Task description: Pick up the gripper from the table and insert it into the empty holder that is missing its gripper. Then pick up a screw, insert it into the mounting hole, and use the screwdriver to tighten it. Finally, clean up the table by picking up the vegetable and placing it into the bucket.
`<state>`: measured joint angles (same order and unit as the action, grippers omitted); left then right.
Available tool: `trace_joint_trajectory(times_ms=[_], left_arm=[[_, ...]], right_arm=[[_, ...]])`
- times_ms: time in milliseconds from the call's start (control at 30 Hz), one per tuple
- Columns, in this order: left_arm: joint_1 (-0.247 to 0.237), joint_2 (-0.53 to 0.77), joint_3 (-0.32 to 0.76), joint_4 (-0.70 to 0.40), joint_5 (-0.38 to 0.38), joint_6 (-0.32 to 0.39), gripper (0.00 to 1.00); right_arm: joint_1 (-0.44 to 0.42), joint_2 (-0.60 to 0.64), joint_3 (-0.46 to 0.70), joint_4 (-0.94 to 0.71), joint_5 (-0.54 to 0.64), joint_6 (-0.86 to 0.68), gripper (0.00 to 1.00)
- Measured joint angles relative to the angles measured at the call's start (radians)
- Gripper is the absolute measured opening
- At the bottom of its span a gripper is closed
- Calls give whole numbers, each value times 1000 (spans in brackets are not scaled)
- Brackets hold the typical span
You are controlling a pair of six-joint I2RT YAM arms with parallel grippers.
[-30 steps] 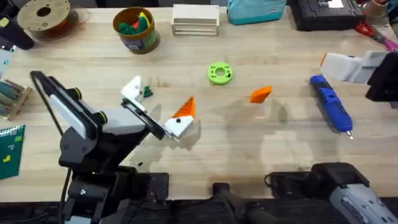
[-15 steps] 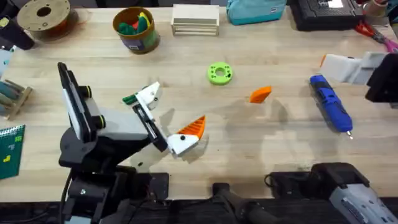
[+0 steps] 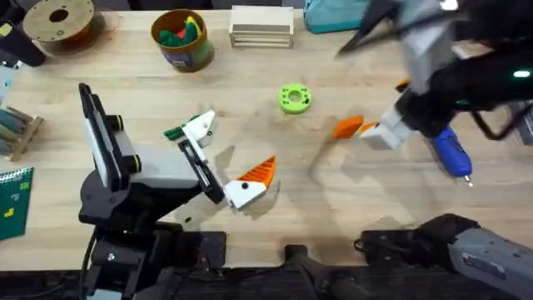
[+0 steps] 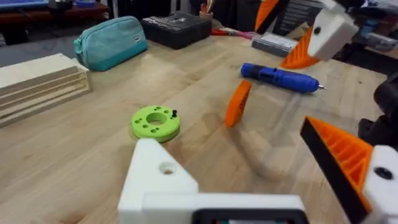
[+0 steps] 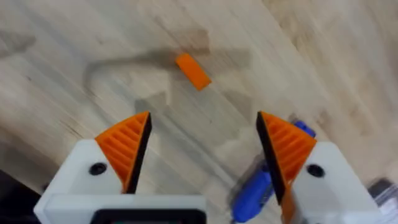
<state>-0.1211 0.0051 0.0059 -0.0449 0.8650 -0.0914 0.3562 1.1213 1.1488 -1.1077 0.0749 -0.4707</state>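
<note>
The right arm's gripper [image 5: 202, 152] now hangs over the right-centre of the table, where a second ago it sat parked at the far right edge — the one real change here. Its two orange-padded fingers are spread wide, holding nothing, and from its wrist camera the loose orange gripper tip [image 5: 192, 70] lies on the bare wood ahead of the open gap, not yet between the pads. From overhead the orange gripper tip [image 3: 348, 127] sits just beside the arm's white finger, with the blue screwdriver [image 3: 450, 150] to the right, partly under the arm.

The left arm's gripper [image 3: 223, 158], at left-centre, has swung slightly and holds its pose from half a second ago — fingers apart, gripping nothing. One finger carries its orange pad; the other ends in a bare white holder [image 4: 158, 177] with an open screw hole, the seat the loose tip must fill. The green vegetable [image 3: 176, 132] lies touching that bare finger's far side. The bucket [image 3: 182, 37] stands at the far left-centre, toy food inside. A green ring [image 3: 294, 98] rests mid-table.

The pick-up appears to be just starting: the right arm seems lined up to close on the tip, and insertion, screwing and clean-up all remain undone.
</note>
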Motion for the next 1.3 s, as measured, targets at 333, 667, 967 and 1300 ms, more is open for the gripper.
trace_joint_trajectory(times_ms=[333, 667, 967, 1300], left_arm=[[0, 0, 0, 0, 0, 0, 985], [0, 0, 0, 0, 0, 0, 985], [0, 0, 0, 0, 0, 0, 985], [0, 0, 0, 0, 0, 0, 985]], right_arm=[[86, 158, 0, -14, 98, -128, 991], [86, 277, 0, 63, 113, -189, 991], [86, 382, 0, 63, 117, -263, 991], [86, 443, 0, 83, 132, -350, 917]])
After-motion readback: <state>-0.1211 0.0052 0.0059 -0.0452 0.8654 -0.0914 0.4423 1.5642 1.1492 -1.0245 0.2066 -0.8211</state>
